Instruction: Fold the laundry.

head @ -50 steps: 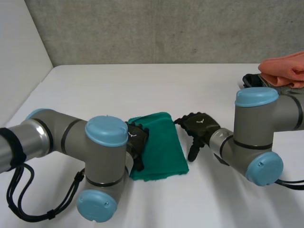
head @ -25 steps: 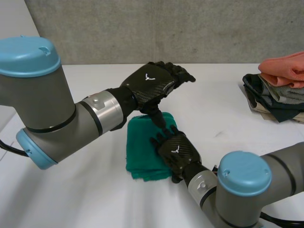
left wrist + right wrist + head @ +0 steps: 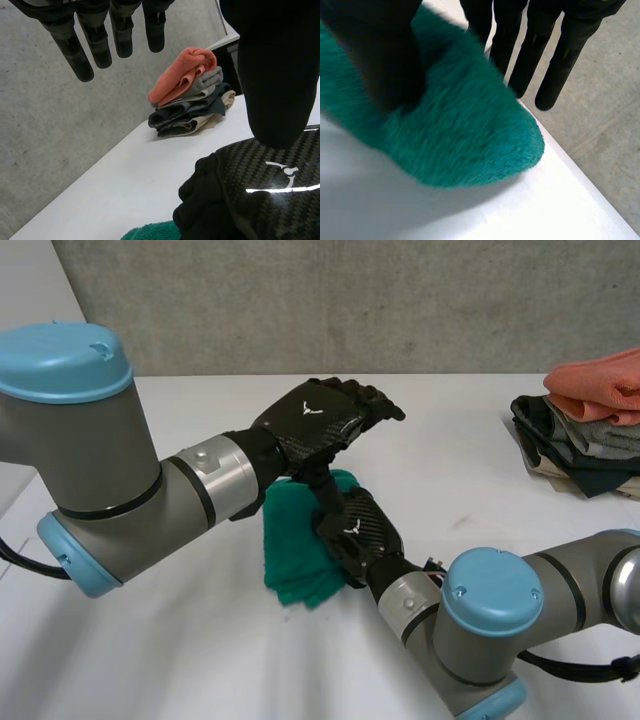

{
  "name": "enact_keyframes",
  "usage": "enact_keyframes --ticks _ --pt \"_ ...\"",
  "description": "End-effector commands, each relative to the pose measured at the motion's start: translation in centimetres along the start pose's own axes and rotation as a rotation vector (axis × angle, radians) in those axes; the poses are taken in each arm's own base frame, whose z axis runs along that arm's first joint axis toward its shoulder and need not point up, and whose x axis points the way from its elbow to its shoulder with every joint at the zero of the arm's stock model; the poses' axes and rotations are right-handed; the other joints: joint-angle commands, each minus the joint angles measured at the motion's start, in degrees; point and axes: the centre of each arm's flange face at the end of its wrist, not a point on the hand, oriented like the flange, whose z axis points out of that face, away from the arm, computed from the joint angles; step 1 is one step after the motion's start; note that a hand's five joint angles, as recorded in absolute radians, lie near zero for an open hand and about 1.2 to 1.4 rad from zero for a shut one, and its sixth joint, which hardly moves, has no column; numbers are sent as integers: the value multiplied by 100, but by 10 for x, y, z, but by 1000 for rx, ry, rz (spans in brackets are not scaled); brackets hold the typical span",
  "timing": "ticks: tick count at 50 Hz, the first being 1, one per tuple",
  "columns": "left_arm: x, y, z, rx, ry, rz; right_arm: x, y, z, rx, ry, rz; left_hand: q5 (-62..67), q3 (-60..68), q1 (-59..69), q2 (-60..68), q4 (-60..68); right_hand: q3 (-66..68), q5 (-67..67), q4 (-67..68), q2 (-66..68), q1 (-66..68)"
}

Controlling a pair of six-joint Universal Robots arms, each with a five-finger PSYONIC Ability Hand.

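The green towel [image 3: 293,552] lies folded and somewhat bunched on the white surface [image 3: 450,445], near the middle between the two arms. The right hand [image 3: 358,535] is on the towel's right edge. In the right wrist view, its thumb [image 3: 380,55] presses into the fluffy pile while its straight fingers [image 3: 555,60] run along the far side of the fold. The cloth [image 3: 470,130] is therefore pinched between them, and its rounded edge bulges out just clear of the surface. The left hand [image 3: 315,425] hovers above the towel's far end, just over the right hand and apart from the cloth. In the left wrist view its fingers [image 3: 90,45] hang straight and spread with nothing between them and the thumb. Below that palm are the glossy back of the right hand [image 3: 260,195] and a sliver of towel [image 3: 150,233]. Well apart, at the surface's far right edge, stands a pile of folded laundry [image 3: 585,435]. It has an orange piece on top, with grey, dark and beige layers beneath. A concrete wall [image 3: 350,300] rises behind the surface.
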Motion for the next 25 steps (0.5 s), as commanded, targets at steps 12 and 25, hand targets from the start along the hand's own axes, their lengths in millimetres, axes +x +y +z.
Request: enact_keyframes --ticks 12,25 --pt "-15 -26 -2 93 -101 54 99 -48 35 189 213 -53 308 337 348 337 327 3186 3349 3197 3167 3092" --pt "-26 -41 -7 142 -184 81 285 -95 30 474 602 -73 291 320 331 320 310 3186 3349 3197 3167 3092"
